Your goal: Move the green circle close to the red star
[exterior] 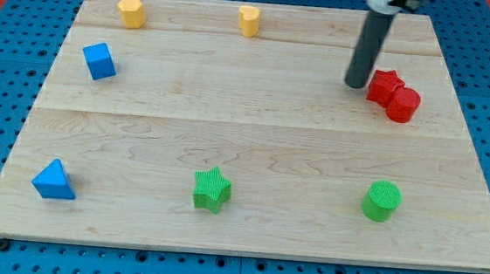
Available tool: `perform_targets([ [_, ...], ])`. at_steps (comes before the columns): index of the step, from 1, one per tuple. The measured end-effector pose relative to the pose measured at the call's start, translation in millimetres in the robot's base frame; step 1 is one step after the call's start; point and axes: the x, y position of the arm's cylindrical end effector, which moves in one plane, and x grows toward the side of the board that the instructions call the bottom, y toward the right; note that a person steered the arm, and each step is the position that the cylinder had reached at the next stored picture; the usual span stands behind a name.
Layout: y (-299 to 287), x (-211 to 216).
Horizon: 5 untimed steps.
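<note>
With no jaws to report, only a rod, my tip [355,84] sits just left of the red star [384,84], well above the green circle [382,200], so the approach seems unstarted: next, get below the circle and push it up toward the star.

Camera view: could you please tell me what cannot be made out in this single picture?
- The arm above my tip: cut off by the view's top edge.
- Whether my tip touches the red star: too close to tell.
- Red circle and red star: touching or not is unclear, as they overlap in view.
- Green circle: its far side is hidden by its own body.
</note>
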Motion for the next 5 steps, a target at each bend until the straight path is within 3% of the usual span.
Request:
perform_targets([
  [1,3,93],
  [2,56,129],
  [3,83,132],
  [5,104,209],
])
